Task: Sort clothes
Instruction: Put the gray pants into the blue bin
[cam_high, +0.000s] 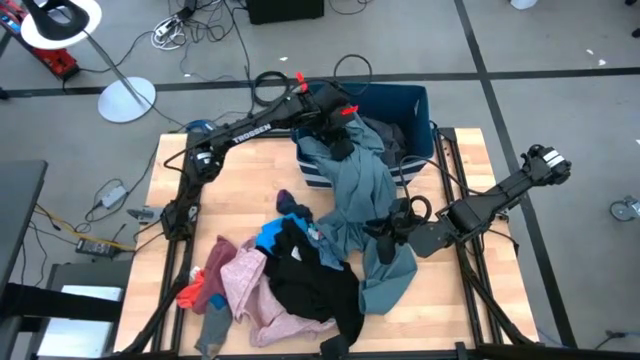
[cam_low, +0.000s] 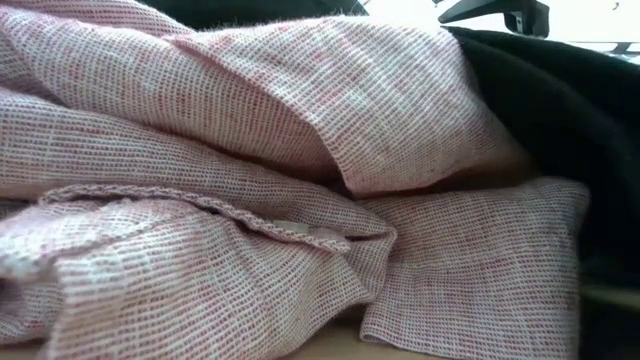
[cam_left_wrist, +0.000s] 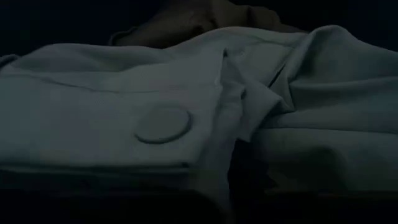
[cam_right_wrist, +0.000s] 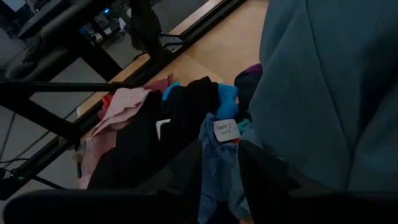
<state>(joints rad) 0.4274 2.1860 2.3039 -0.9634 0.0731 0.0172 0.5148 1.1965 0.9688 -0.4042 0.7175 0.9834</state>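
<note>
Left claw (cam_high: 340, 135): at about 12 o'clock on the table, over the rim of the blue bin (cam_high: 415, 100), pressed into the top of the teal-grey shirt (cam_high: 350, 185). Its wrist view shows only pale folds and a round button-like patch; the fingers stand slightly open, but I cannot tell whether they grip cloth.

Right claw (cam_high: 385, 232): near 3 o'clock, fingers partly closed on a fold of the teal-grey shirt, a white label showing between them in its wrist view.

Teal-grey shirt: draped from the bin's front edge down across the table centre to about 4 o'clock, stretched between both claws.

Rest of the clothes: black garment (cam_high: 310, 280) at 6 o'clock, pink garment (cam_high: 255, 290) at 7 o'clock, red-orange piece (cam_high: 192, 293) at 8 o'clock, bright blue piece (cam_high: 272, 236) near centre.

Risk, tug: with one garment spanning both claws, pulling in opposite directions could strain the fabric or slip a hold.

Risk, snag: the shirt lies beside the black and blue pieces, so lifting it may drag them along and mix the piles.

Risk, bin: cloth over the rim could shift the bin if hauled.
</note>
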